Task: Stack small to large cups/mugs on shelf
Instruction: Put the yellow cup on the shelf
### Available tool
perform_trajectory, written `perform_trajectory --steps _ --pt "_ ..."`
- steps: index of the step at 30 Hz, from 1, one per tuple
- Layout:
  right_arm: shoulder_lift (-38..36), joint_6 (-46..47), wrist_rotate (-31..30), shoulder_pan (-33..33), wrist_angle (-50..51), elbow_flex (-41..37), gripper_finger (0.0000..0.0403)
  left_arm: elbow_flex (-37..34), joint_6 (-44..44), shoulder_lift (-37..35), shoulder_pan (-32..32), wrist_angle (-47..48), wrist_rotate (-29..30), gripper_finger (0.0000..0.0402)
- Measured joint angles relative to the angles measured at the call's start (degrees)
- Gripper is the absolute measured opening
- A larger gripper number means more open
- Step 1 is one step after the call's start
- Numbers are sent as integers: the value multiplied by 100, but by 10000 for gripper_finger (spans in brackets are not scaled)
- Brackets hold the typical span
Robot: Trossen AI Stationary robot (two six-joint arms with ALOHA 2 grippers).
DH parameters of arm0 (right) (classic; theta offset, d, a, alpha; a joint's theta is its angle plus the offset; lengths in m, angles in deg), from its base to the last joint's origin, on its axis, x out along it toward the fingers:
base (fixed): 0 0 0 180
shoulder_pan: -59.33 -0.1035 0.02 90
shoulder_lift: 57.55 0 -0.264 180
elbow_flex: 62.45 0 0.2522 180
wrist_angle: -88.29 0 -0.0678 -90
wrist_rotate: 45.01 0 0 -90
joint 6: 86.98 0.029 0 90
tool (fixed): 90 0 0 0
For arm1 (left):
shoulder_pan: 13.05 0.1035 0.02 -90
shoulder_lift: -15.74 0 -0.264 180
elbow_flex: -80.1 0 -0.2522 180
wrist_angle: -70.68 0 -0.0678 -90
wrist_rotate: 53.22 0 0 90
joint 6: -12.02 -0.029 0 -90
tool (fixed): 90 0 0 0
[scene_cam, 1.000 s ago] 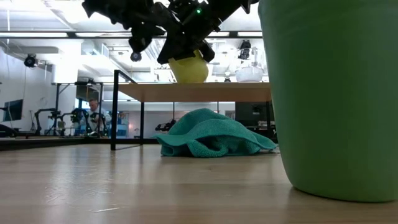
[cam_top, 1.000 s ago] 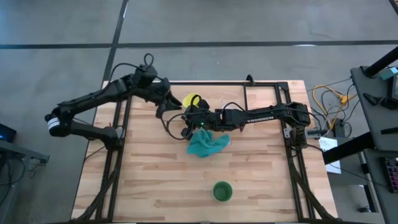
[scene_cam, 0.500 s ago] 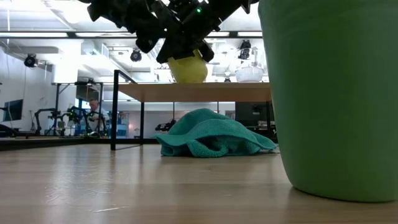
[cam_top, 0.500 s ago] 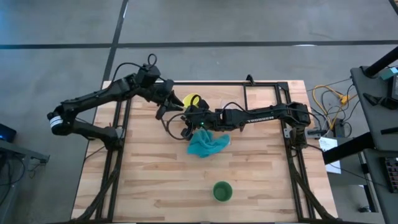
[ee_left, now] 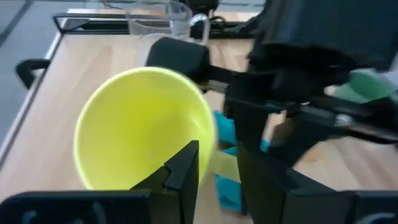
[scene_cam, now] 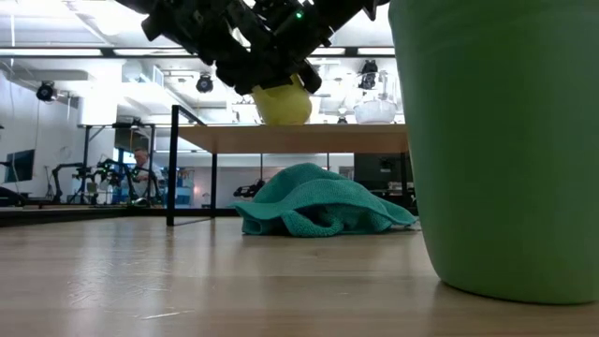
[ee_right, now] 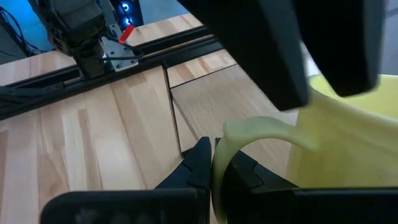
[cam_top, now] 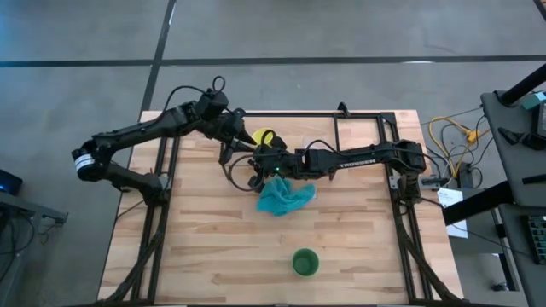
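Note:
The yellow mug point(cam_top: 263, 136) point(scene_cam: 282, 103) stands upright on the light-wood shelf point(scene_cam: 299, 139) point(cam_top: 358, 132). My right gripper point(ee_right: 214, 160) reaches in from the table's right and is shut on the mug's handle. My left gripper point(ee_left: 217, 177) comes from the left, open by a narrow gap. One finger is over the mug's hollow and one is outside its wall; I cannot tell whether they touch. The clear glass cup point(ee_left: 165, 18) point(scene_cam: 374, 110) stands on the shelf beyond the mug. The green cup point(cam_top: 304, 262) point(scene_cam: 505, 140) stands on the tabletop near its near edge. My right gripper pinches the yellow mug's handle point(ee_right: 255, 132) between its two fingers, where the arch curves down at its outer side. It comes from the table's right side, slanting down. The mug stays upright with its base on the shelf.
A crumpled teal cloth point(cam_top: 284, 196) point(scene_cam: 318, 211) lies on the tabletop in front of the shelf, under my right arm. Black frame rails point(cam_top: 162, 183) run along the table's left and right sides. Bare wood point(cam_top: 213, 247) spreads between the cloth and the green cup.
My left gripper has moved toward the table's right, closing in on the yellow mug until its fingers stand astride the mug's wall. The mug and my right gripper have stayed where they were.

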Motion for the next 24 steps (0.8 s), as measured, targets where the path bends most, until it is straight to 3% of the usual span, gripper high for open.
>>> perform_trajectory --steps 14,24 --pt "0 0 3 -2 0 2 13 -7 -62 113 4 65 228 89" --pt "-7 -2 -8 0 3 4 13 -9 -130 51 2 82 220 8"
